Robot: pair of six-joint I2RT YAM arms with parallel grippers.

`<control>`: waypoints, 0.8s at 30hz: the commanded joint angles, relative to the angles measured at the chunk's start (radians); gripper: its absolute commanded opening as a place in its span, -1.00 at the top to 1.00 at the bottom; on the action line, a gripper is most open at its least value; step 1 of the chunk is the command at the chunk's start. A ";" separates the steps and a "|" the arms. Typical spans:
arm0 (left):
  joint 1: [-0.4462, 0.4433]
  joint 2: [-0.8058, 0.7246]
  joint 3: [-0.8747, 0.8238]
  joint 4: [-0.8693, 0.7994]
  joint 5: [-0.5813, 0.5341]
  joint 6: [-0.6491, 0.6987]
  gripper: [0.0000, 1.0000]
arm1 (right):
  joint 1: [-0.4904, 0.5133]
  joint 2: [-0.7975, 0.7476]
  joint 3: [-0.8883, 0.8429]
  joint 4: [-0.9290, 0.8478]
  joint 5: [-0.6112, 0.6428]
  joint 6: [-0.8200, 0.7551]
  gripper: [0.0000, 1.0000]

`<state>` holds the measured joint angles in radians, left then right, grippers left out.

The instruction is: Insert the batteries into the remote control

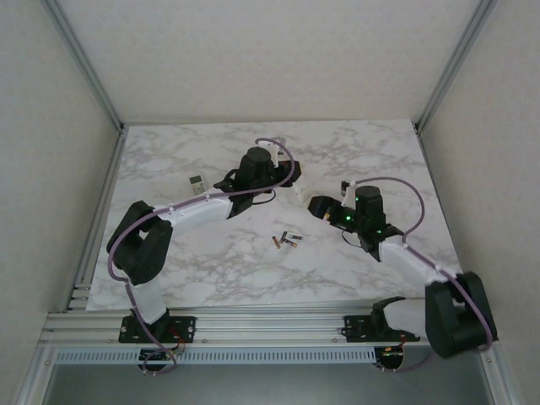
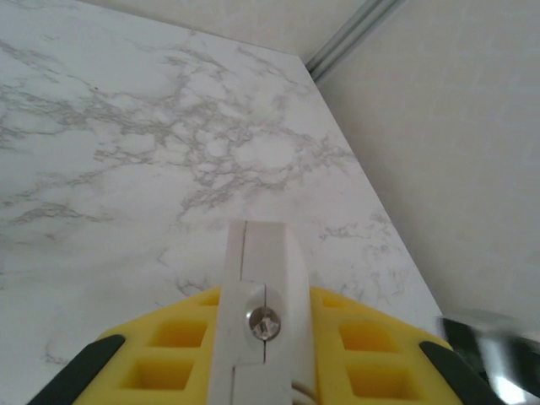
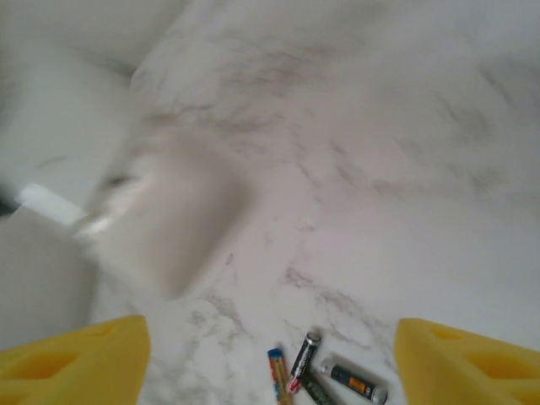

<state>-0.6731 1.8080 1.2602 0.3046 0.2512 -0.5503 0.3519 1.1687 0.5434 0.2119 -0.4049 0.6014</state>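
Left tool (image 2: 266, 291): yellow foam-padded fingers (image 2: 181, 337) pressed together on a white plastic bar with a lengthwise seam and a metal screw head (image 2: 261, 270). The bar stands straight up out of the grip, one pad on each flat side. Cannot tell whether this bar is a remote body or a cover. In the top view the left tool (image 1: 263, 159) sits far out over the counter's middle, with the white bar (image 1: 273, 145) poking out past it toward the right tool.

Right tool (image 3: 270, 329): fingers (image 3: 76, 354) spread wide with nothing between them. It hangs over the white, grey-veined marble-pattern counter (image 3: 396, 169). In the top view the right tool (image 1: 319, 205) is right of centre and points toward the left arm.

Batteries, small dark cylindrical cells with reddish and gold parts (image 3: 325, 375): four in a loose cluster, lying flat on the counter. They are just below the open right tool in its wrist view. Two are side by side, and the others are angled against them. In the top view the cluster (image 1: 285, 240) lies between the two arms, nearer the bases than either tool.

Small white rectangular remote control with a dark display (image 1: 197, 183): flat on the counter (image 1: 380, 152), just beside the left forearm on its outer side, well apart from the batteries.

Small white piece (image 1: 299, 196): between the two tools in the top view, the bar held above the counter by the left tool. A blurred pale shape (image 3: 177, 219) shows up-left in the right wrist view; cannot tell what it is.
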 commanded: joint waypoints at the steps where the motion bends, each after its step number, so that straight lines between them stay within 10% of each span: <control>1: 0.017 -0.051 0.035 -0.037 0.088 -0.008 1.00 | 0.053 -0.062 0.012 -0.014 0.170 -0.431 -0.69; 5: 0.033 -0.063 0.050 -0.076 0.156 0.000 1.00 | 0.057 -0.073 -0.035 0.117 0.165 -0.601 -0.97; 14: 0.040 -0.087 0.048 -0.081 0.200 0.000 1.00 | 0.080 0.053 0.100 0.050 -0.005 -0.728 -0.84; 24: 0.055 -0.095 0.047 -0.069 0.227 -0.007 1.00 | 0.085 0.146 0.166 0.031 -0.026 -0.700 -0.03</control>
<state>-0.6315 1.7657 1.2758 0.2203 0.4442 -0.5491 0.4347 1.3029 0.6811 0.2428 -0.4229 -0.0898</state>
